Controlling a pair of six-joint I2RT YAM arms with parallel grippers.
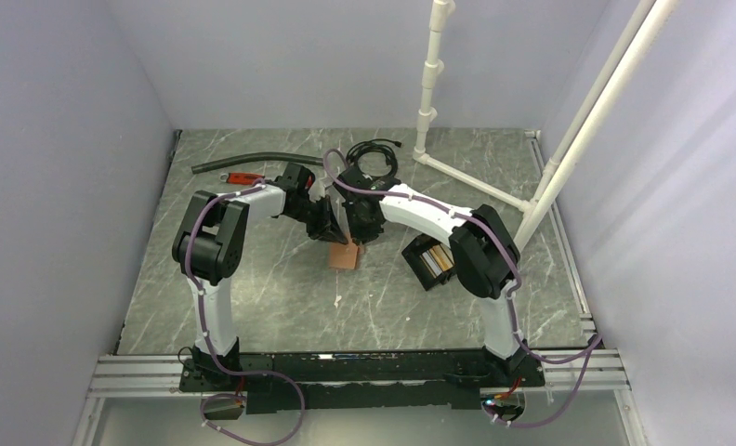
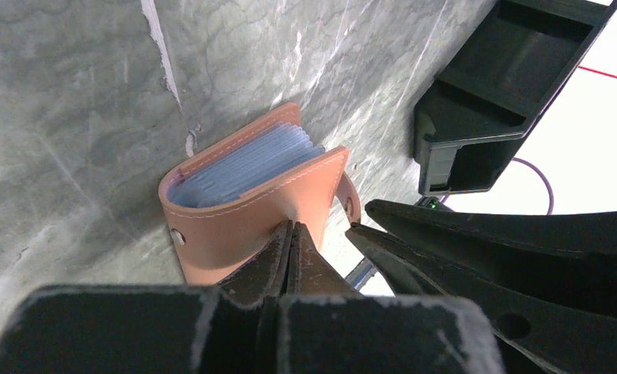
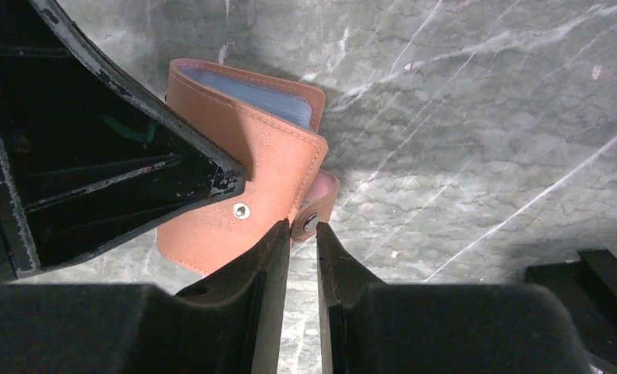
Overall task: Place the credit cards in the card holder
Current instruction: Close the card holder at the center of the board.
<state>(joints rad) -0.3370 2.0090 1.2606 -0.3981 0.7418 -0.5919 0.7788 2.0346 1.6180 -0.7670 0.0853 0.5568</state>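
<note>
A small tan leather snap wallet [image 1: 346,255] stands on the marble table between both grippers, with bluish clear sleeves showing in its open top [image 2: 243,167]. My left gripper [image 2: 291,226] is shut, its tips pressed against the wallet's front cover. My right gripper [image 3: 301,227] is closed to a narrow gap on the wallet's snap strap [image 3: 317,210]. The black card holder [image 1: 418,253] lies to the right, beside my right arm, with gold and white cards [image 1: 437,261] in it. It also shows in the right wrist view.
A black hose [image 1: 253,161], a red-handled tool [image 1: 243,177] and a coil of black cable [image 1: 374,153] lie at the back of the table. A white pipe frame [image 1: 471,178] stands at the back right. Grey walls close in both sides.
</note>
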